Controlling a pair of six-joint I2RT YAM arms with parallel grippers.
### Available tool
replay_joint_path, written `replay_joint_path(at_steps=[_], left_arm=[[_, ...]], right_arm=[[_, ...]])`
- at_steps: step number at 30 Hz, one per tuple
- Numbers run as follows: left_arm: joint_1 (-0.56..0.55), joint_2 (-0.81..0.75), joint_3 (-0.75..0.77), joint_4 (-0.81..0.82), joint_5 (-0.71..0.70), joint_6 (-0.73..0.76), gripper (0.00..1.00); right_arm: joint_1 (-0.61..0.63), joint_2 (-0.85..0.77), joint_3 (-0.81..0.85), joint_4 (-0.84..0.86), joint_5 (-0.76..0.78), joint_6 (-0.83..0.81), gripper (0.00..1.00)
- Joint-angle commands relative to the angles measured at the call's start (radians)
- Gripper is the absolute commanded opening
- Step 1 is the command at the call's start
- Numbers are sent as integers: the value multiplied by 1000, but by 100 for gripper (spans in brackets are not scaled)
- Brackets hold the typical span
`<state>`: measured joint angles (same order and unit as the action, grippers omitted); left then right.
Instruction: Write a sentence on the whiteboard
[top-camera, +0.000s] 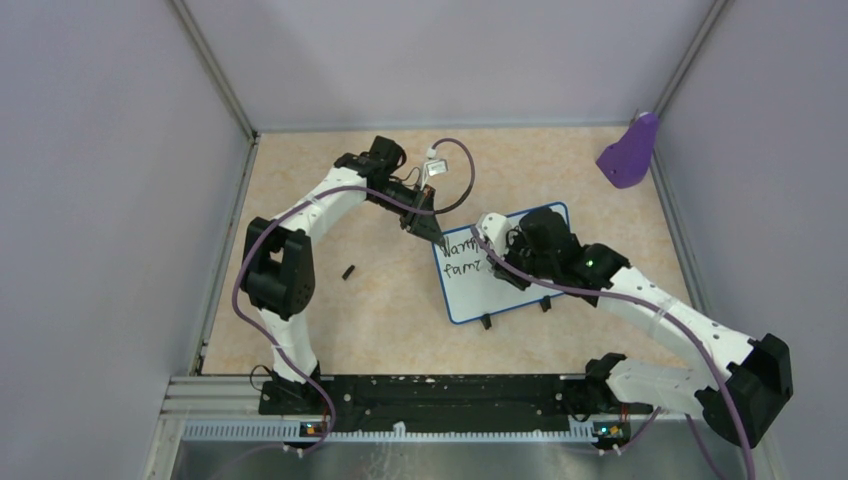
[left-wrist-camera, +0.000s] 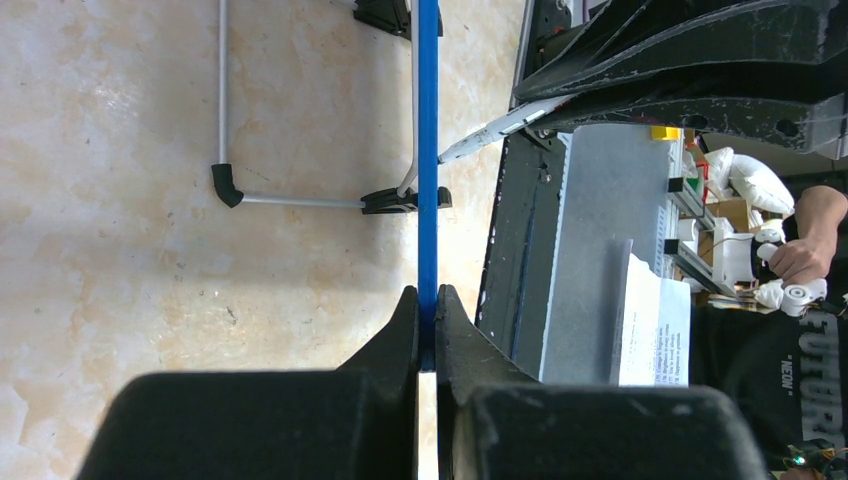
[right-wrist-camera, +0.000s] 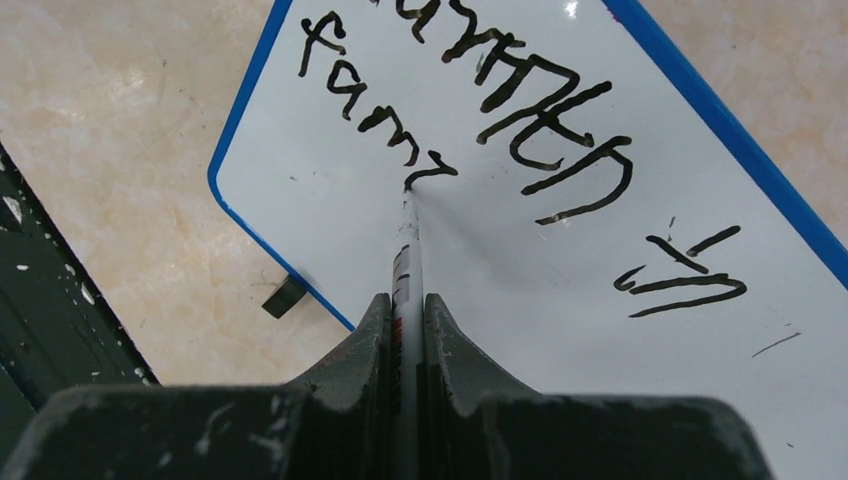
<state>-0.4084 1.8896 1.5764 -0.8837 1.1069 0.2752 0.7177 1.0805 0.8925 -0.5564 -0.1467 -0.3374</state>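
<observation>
- Right of the table's (top-camera: 340, 300) middle lies the whiteboard (top-camera: 492, 296), its blue rim turned at a slant, with two small black feet (top-camera: 486, 321) on its near edge.
- At the board's far left corner, the left claw (top-camera: 425, 222) is clenched on the rim. The left wrist view shows the whiteboard (left-wrist-camera: 428, 150) edge-on as a thin blue line, pinched between the tips of the left claw (left-wrist-camera: 427, 300).
- Over the board's right half, the right claw (top-camera: 503, 260) reaches in from the right.
- Seen from the right wrist, the right claw (right-wrist-camera: 405, 305) is clamped on a thin white marker (right-wrist-camera: 407, 250), and the marker's tip touches the whiteboard (right-wrist-camera: 560, 340).
- On the board, the sentence (right-wrist-camera: 500, 110) stands in black in two lines. The first reads "Warmth in" and the second so far "fami", with the marker tip at the end of its last letter. From above, only the start of the sentence (top-camera: 462, 255) shows beside the arm.
- Left of the board, well apart from it, a small black object (top-camera: 348, 271) lies on the table.
- At the far right corner sits a purple scoop (top-camera: 630, 152); whether anything is in it cannot be told.
</observation>
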Motion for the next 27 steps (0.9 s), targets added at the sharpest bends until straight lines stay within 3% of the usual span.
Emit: replay_joint_path(at_steps=[1,15,27], left_arm=[[3,11,29,3,-12,18,0],[3,5,28,2,-11,22,0],[3,7,31,-1,-9,24,0]], right_arm=[[2,6,11,-31,22,-25,0],[2,-22,127,7,55,11,0],[2,28,79,41,41,5,0]])
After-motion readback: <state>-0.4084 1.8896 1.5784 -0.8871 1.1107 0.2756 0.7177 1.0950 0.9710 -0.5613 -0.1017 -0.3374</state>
